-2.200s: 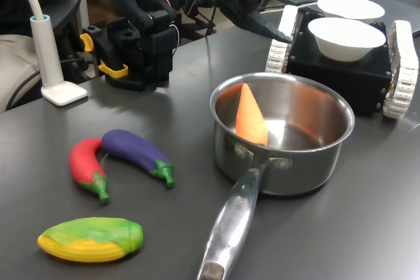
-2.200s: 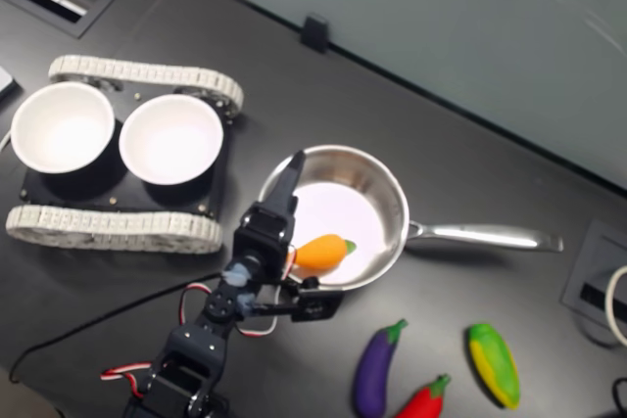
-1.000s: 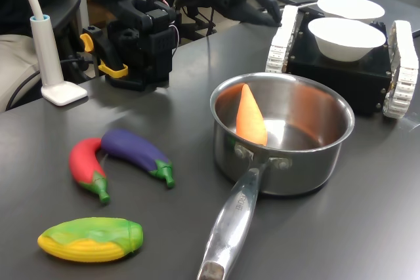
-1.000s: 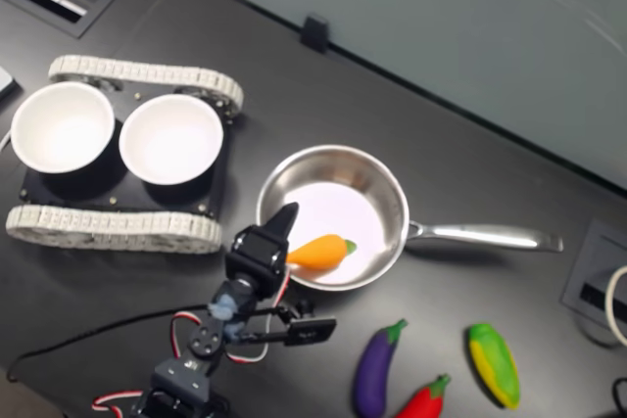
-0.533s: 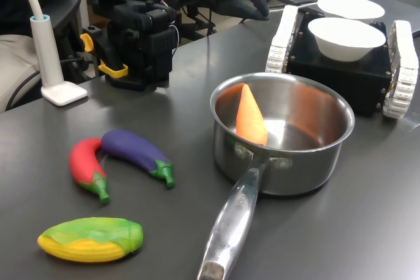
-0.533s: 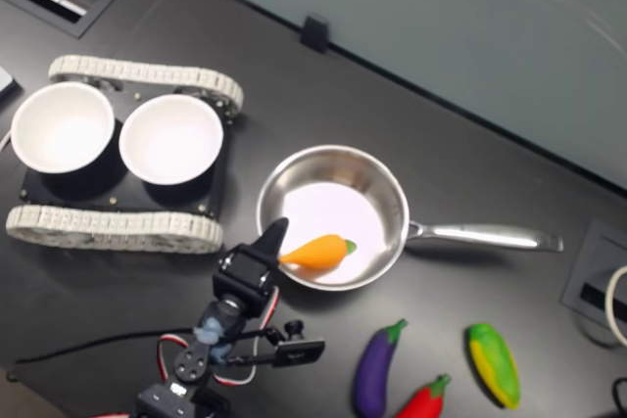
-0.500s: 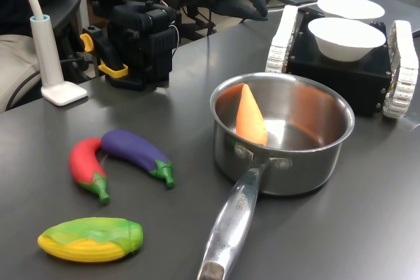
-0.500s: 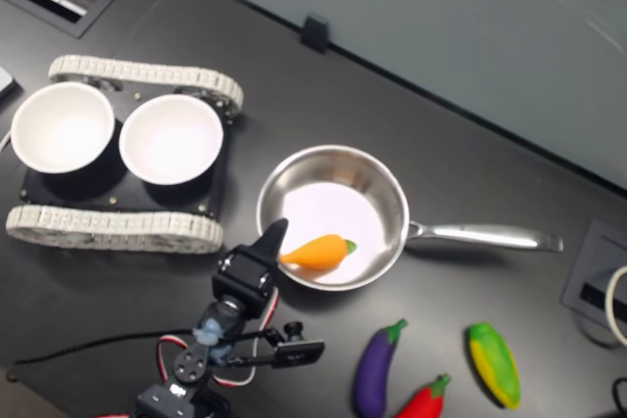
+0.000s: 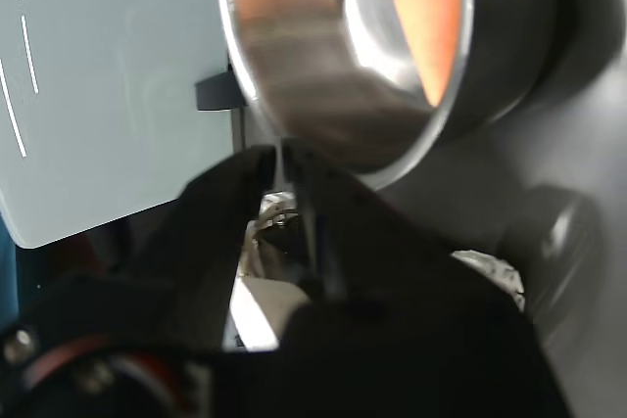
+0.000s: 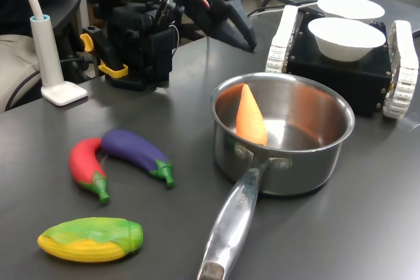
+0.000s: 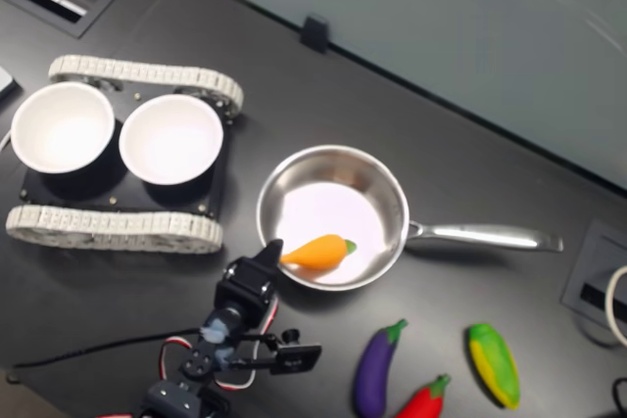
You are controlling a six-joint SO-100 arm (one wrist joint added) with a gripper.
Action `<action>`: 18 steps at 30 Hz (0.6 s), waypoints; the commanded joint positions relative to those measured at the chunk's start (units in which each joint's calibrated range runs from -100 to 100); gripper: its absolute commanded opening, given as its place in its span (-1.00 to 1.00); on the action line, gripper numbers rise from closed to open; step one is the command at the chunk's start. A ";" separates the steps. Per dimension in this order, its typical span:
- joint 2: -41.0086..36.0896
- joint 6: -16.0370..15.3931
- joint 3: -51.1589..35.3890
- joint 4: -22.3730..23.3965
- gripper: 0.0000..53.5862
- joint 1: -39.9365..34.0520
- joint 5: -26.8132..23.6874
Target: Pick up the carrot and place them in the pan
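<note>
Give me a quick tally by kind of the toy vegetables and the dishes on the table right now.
Carrot: 1, lying in the pan
Eggplant: 1
Chili: 1
Corn: 1
Pan: 1
White bowls: 2, on the tracked base
Total: 4 toy vegetables and 3 dishes, 7 things.

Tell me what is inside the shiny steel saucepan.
The shiny steel saucepan holds one orange toy carrot, leaning against its wall in the first exterior view. The carrot's stem end shows only in the second exterior view. Nothing else shows inside.
</note>
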 commanded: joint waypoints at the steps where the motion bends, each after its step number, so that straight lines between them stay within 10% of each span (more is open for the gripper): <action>1: -0.75 0.80 0.12 1.35 -1.00 -0.41 -0.49; 18: -0.83 0.63 6.94 8.43 -1.00 -0.87 -0.98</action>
